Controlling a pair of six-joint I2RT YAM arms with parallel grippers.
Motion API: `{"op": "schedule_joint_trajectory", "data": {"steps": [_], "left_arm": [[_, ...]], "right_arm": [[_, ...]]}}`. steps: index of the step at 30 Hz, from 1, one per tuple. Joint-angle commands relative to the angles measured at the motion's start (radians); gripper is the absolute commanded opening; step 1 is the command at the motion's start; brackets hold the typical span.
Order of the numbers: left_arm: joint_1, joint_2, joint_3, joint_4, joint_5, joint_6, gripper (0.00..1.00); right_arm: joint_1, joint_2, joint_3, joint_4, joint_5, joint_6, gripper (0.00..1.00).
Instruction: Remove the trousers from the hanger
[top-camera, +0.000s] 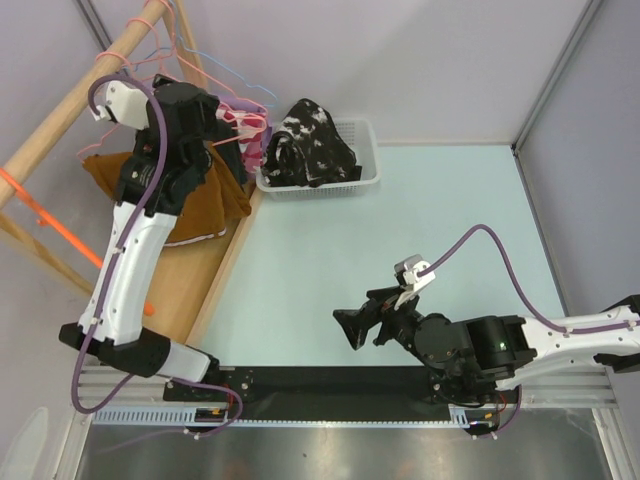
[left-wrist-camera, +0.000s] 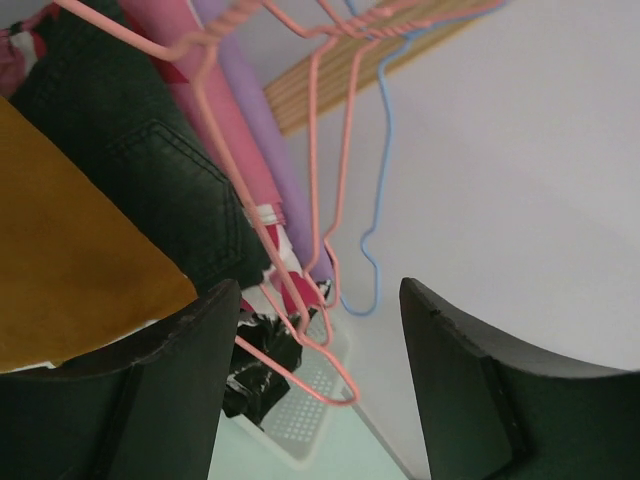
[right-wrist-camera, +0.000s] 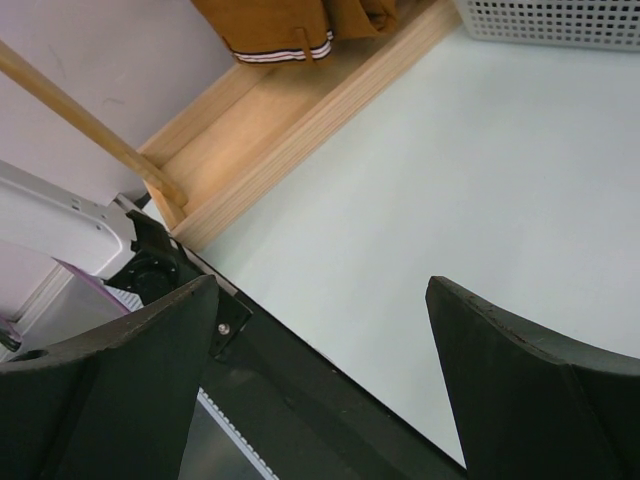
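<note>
The trousers are split between two places. The black pair with white blotches (top-camera: 308, 148) lies in the white basket (top-camera: 374, 165) on the tabletop (top-camera: 430, 220), and the rust-brown pair (top-camera: 222, 195) hangs at the wooden rack (top-camera: 70, 103), partly behind the left arm. The step in hand looks like freeing that brown pair.

The left hand (top-camera: 192, 108) is up among the hangers with its fingers partly open and nothing between them. In its wrist view the brown cloth (left-wrist-camera: 70, 260) sits off to the left of the gap.

The next move probably calls for shifting toward the cloth, closing on a fold, and drawing it down off the wire.

Pink wire hangers (left-wrist-camera: 325, 130) and a blue one (left-wrist-camera: 385, 170) cross right in front of the fingers and could snag. A dark garment (left-wrist-camera: 140, 170) hangs just beside the brown one.

The right hand (top-camera: 352, 325) hovers well above the tabletop, spread wide and empty, well apart from the rack.
</note>
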Motion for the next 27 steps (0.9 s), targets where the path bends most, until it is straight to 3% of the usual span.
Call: {"op": "schedule_joint_trajectory", "data": {"steps": [1,9,14,18,19,21,24,26,27], "left_arm": [[0.096,0.019,0.024,-0.041,0.066,-0.072,0.70],[0.184,0.054,-0.028,0.074,0.163,-0.069,0.69],[0.192,0.074,-0.048,0.089,0.186,-0.090,0.59],[0.198,0.074,-0.077,0.113,0.180,-0.096,0.48],[0.198,0.071,-0.080,0.117,0.180,-0.093,0.39],[0.198,0.056,-0.092,0.126,0.180,-0.090,0.30],[0.198,0.039,-0.114,0.158,0.180,-0.067,0.24],[0.199,0.039,-0.109,0.166,0.174,-0.049,0.13],[0.204,0.038,-0.106,0.164,0.178,-0.046,0.00]], "right_arm": [[0.008,-0.015,-0.010,-0.024,0.089,0.055,0.91],[-0.001,-0.011,-0.021,-0.007,0.115,0.027,0.91],[-0.010,-0.013,-0.020,-0.001,0.114,0.017,0.92],[-0.017,-0.013,-0.016,0.001,0.112,0.003,0.92],[-0.017,-0.013,-0.018,0.002,0.112,0.003,0.92],[-0.020,-0.013,-0.018,0.002,0.114,0.001,0.92],[-0.021,-0.008,-0.015,0.014,0.109,-0.005,0.91],[-0.023,-0.001,-0.015,0.024,0.106,-0.013,0.91],[-0.023,0.001,-0.015,0.025,0.106,-0.013,0.91]]}}
